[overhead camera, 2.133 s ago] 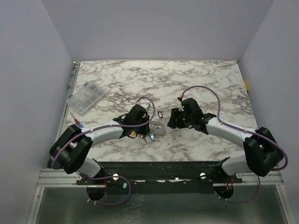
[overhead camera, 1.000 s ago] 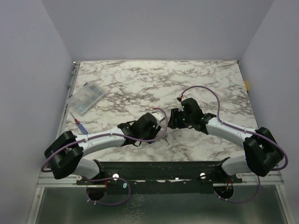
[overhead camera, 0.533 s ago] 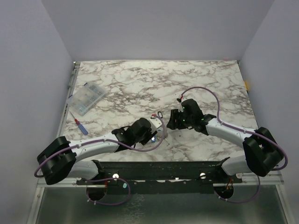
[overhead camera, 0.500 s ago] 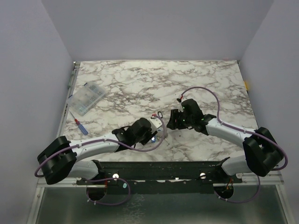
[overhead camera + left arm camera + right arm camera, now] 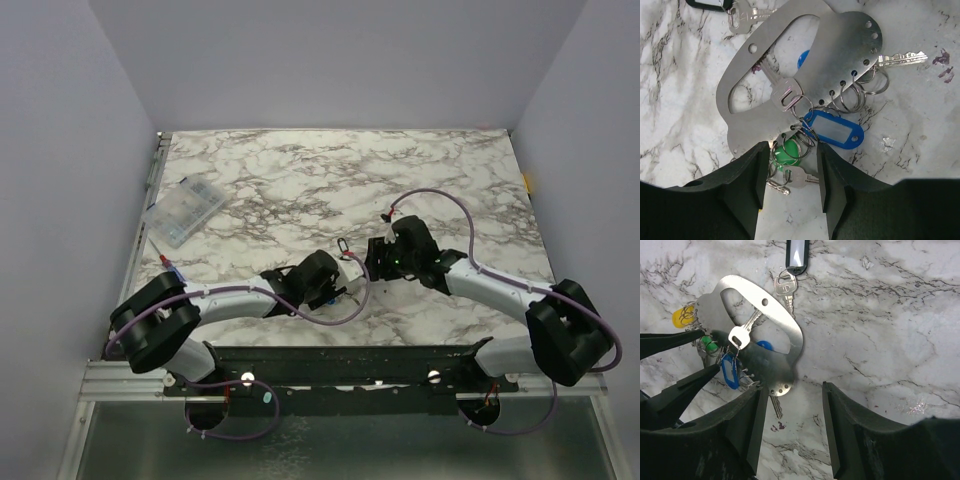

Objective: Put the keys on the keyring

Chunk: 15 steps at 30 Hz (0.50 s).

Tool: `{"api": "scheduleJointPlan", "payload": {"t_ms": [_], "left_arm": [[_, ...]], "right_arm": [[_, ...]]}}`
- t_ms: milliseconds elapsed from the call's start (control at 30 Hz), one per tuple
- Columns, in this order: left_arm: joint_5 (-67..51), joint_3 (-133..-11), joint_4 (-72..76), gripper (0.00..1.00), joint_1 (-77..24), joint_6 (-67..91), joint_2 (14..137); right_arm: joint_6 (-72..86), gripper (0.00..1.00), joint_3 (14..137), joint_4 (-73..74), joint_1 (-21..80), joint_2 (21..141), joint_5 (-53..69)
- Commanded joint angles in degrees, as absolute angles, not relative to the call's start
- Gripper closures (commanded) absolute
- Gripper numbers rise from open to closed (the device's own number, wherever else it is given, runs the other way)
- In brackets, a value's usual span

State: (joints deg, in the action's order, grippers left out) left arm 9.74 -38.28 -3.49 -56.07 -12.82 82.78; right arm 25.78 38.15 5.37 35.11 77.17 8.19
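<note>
At the far left a clear box (image 5: 186, 212) is lying on the marble table (image 5: 450, 170); the left gripper (image 5: 790, 148) is standing open, its fingers (image 5: 747, 175) apart on both sides of a green tag (image 5: 788, 152) and some small rings; just beyond them the keyring (image 5: 840, 55), a flat silvery plate with holes along one edge, is lying flat with the keys (image 5: 782, 91) on and around it; a blue tag (image 5: 835, 131) is lying at its edge; the right gripper (image 5: 794, 390) is standing open just beside the plate, holding nothing.
</note>
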Motion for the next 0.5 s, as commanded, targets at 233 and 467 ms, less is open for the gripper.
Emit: {"api": "scheduleJointPlan", "payload": {"t_ms": [233, 467], "left_arm": [[10.07, -41.95, -1.93, 0.68, -56.12, -19.65, 87.55], [11.5, -42.74, -1.76, 0.88, -56.1, -21.98, 87.01]], "right_arm": [[24.37, 0.44, 37.23, 3.98, 34.71, 74.8, 7.16], [24.37, 0.43, 37.05, 3.96, 34.67, 74.38, 7.24]]}}
